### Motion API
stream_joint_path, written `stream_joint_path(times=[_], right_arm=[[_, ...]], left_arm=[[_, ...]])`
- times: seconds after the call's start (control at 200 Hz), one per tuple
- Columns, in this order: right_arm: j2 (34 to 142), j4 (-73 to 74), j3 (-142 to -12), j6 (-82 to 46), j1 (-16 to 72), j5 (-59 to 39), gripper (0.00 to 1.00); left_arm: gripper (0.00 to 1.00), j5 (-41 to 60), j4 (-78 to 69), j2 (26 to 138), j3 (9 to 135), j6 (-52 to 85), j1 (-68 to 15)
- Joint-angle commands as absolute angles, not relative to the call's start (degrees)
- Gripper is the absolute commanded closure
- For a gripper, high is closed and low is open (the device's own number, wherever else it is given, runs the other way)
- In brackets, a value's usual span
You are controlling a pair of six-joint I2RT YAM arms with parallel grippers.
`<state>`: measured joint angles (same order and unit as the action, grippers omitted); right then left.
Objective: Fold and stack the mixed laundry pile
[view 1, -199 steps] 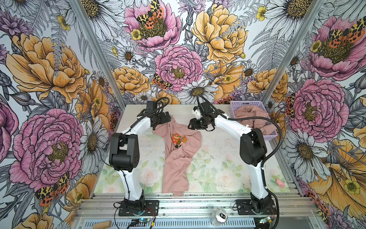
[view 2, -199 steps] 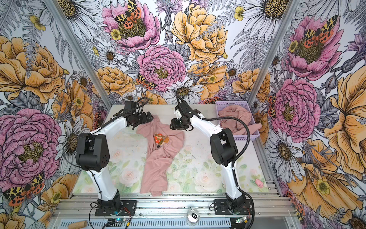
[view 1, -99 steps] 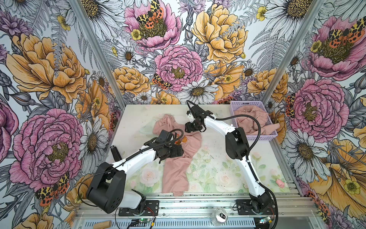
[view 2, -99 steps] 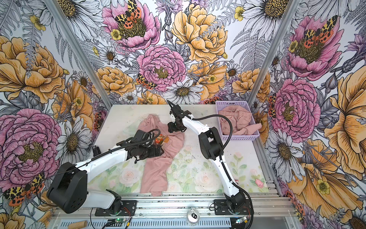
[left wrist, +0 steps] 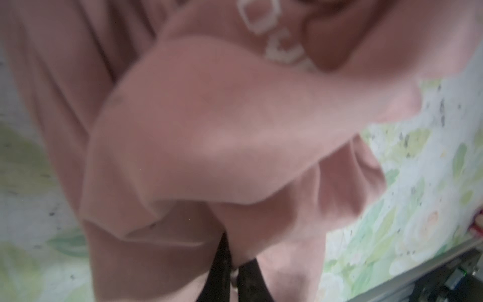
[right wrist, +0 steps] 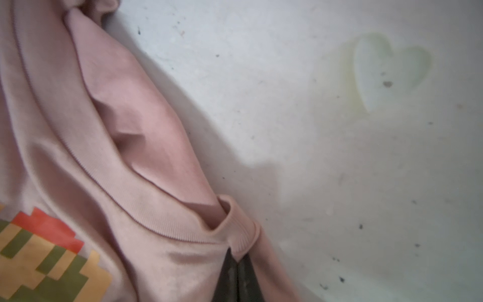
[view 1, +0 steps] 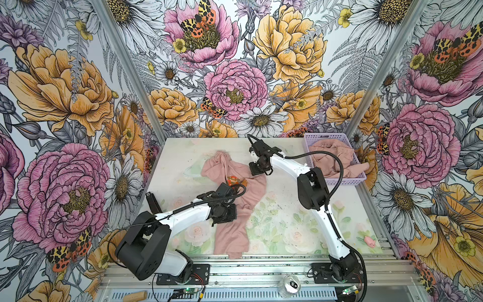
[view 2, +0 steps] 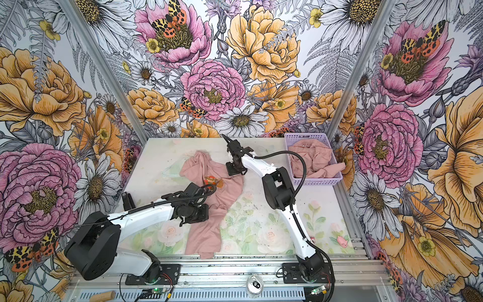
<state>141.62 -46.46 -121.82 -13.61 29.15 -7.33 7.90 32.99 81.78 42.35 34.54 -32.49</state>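
Currently right gripper (right wrist: pixel 236 258) pinches the ribbed collar (right wrist: pixel 236 230) of the dusty-pink pixel-print T-shirt (view 1: pixel 231 235). Left gripper (left wrist: pixel 233 264) is pressed together on a fold of its fabric.

The T-shirt (view 1: pixel 230 235) is dusty pink, its pixel print (right wrist: pixel 39 261) red, olive and tan, its lettering (left wrist: pixel 271 39) white. Right of the T-shirt, a lavender basket (view 1: pixel 339 180) holds dusty-pink garments (view 1: pixel 326 154). The tabletop (view 1: pixel 287 224) is pale with faint green leaves and pink roses. The walls (view 1: pixel 235 86) show pink, orange and white flowers.
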Motion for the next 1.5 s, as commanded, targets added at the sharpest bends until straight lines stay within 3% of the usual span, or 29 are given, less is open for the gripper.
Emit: stream_joint_path(times=[0.0, 0.285, 0.475, 0.6, 0.856, 1.241, 1.341, 1.496], right_arm=[[136.9, -48.1, -115.4, -13.8, 26.1, -2.1, 1.00], [119.8, -43.3, -89.0, -19.6, 21.8, 0.7, 1.00], [103.4, -39.0, -69.0, -29.3, 23.6, -3.6, 1.00], [93.3, -38.4, -63.2, -33.8, 24.7, -2.5, 1.00], [83.2, -42.6, -68.9, -35.0, 21.3, -2.2, 1.00], [66.5, -63.0, -81.2, -33.8, 18.7, 1.7, 1.00], [68.2, -63.4, -85.6, -31.5, 16.6, 3.1, 1.00], [79.1, -55.4, -91.6, -26.2, 13.9, 3.7, 1.00]], left_arm=[[1.00, 2.7, 32.0, 84.4, 47.7, 28.5, -28.3], [1.00, -1.3, 32.4, 98.9, 67.0, 15.1, -20.4], [1.00, -4.5, 35.0, 105.8, 78.9, 8.7, -18.8], [1.00, -4.1, 37.0, 102.9, 81.0, 7.0, -18.8], [1.00, -5.0, 40.7, 88.0, 72.4, 7.2, -19.7], [1.00, -7.8, 47.9, 66.6, 70.0, 7.6, -17.1], [1.00, -5.5, 47.2, 68.0, 70.5, 7.4, -14.9], [1.00, -0.8, 42.4, 75.4, 72.1, 6.1, -11.8]])
